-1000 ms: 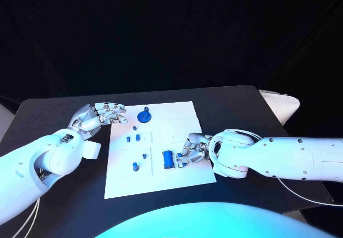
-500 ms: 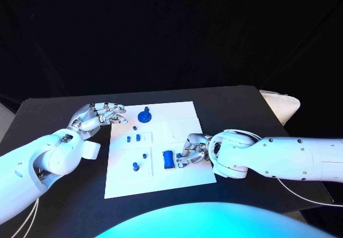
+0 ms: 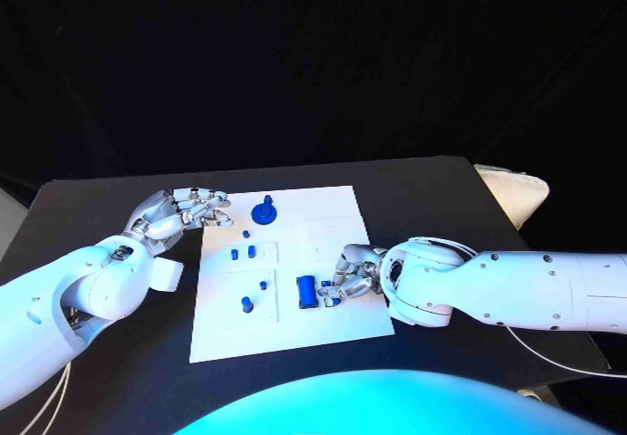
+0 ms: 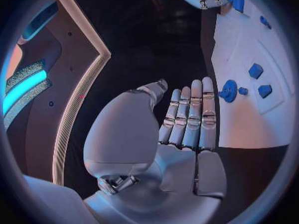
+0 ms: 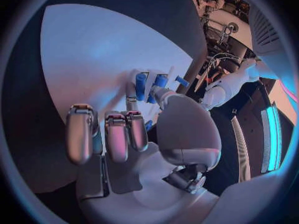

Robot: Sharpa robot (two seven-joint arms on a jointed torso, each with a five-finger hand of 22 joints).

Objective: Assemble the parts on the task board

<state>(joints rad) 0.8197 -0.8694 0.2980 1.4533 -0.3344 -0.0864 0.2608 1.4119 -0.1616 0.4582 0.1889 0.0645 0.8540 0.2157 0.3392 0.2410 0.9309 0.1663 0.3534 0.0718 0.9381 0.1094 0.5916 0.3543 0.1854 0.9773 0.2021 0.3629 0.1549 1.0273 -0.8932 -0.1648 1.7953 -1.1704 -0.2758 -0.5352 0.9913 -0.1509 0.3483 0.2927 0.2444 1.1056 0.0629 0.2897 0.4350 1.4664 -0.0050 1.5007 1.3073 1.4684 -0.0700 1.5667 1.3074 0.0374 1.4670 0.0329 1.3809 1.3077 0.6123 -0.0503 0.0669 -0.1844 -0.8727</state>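
Observation:
The white task board (image 3: 333, 227) lies mid-table. A blue block part (image 3: 307, 292) stands near its right side. My right hand (image 3: 351, 276) is curled beside this block, and a small blue part (image 5: 147, 125) peeks out between its fingers and thumb. In the right wrist view the thumb tip (image 5: 163, 93) touches the blue block (image 5: 142, 84). My left hand (image 3: 180, 214) rests by the board's far left corner, its fingers (image 4: 190, 117) straight and holding nothing. A round blue part (image 3: 264, 213) and several small blue pieces (image 3: 248, 306) sit on the board.
A pale padded object (image 3: 516, 199) lies at the table's right edge. Bare black table (image 3: 118, 204) surrounds the board. In the left wrist view the round blue part (image 4: 228, 90) lies just past my left fingertips.
My right hand has crept slightly left against the blue block. The left hand has not moved.

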